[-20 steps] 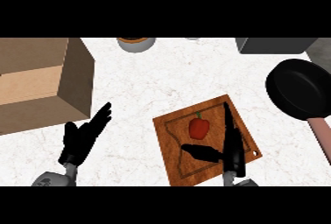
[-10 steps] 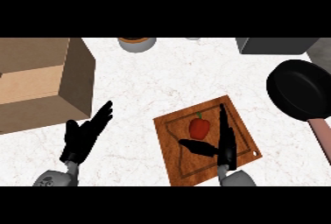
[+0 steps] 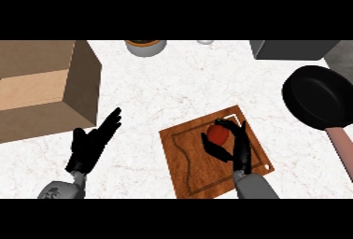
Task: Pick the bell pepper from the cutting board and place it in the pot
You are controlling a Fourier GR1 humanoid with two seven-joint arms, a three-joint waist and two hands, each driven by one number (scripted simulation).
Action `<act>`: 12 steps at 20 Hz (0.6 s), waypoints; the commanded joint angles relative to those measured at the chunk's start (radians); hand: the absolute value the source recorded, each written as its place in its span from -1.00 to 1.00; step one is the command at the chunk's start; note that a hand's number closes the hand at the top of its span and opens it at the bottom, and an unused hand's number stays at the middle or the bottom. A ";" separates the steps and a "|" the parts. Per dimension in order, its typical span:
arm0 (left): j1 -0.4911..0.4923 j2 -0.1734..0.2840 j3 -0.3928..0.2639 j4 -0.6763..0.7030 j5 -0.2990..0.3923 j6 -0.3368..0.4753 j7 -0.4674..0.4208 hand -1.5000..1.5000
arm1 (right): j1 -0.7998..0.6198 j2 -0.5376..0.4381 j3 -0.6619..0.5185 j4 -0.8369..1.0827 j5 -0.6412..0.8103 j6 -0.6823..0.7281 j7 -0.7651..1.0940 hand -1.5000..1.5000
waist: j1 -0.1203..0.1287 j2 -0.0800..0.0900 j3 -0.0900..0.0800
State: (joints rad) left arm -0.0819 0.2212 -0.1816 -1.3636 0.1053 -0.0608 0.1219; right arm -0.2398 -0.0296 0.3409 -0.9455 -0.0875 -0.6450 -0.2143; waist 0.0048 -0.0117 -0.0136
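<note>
Right hand [image 3: 234, 144] fingers [image 3: 215, 150] curl round the bell pepper [image 3: 219, 134] on the cutting board [image 3: 186, 161]; left hand [image 3: 93, 144] open.

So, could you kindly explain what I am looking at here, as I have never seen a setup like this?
This is the view from a humanoid robot's head, looking steeply down at a white kitchen counter. The two black shapes coming in from the bottom are its hands on grey forearms. The right hand is over a wooden cutting board, with its fingers curling round a red bell pepper, which lies on the board. The left hand rests open at the lower left, holding nothing. Around them lie a cardboard box at the left, a black pan with a pinkish handle at the right, and a small pot at the far edge.
</note>
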 commanded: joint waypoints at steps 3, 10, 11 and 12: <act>0.023 -0.010 0.001 -0.030 0.007 -0.016 0.025 0.00 | 0.029 0.028 0.036 0.064 -0.181 0.029 -0.149 1.00 | 0.010 0.014 0.015; 0.001 0.010 0.030 -0.009 0.009 -0.020 0.017 0.00 | 0.001 -0.414 0.000 0.038 -0.204 0.511 -0.238 1.00 | -0.004 0.018 0.019; -0.011 0.005 0.030 -0.005 0.016 -0.026 0.016 0.00 | -0.008 -0.443 0.005 0.035 -0.201 0.556 -0.254 1.00 | -0.010 0.024 0.020; -0.010 -0.003 0.023 -0.013 0.009 -0.017 0.013 0.00 | -0.015 -0.466 0.011 0.039 -0.194 0.582 -0.263 1.00 | 0.000 0.024 0.022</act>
State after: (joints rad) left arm -0.0905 0.2259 -0.1555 -1.3725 0.1148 -0.0818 0.1390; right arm -0.2461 -0.3385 0.3499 -0.9110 -0.2736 -0.2614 -0.4439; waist 0.0033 0.0009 -0.0008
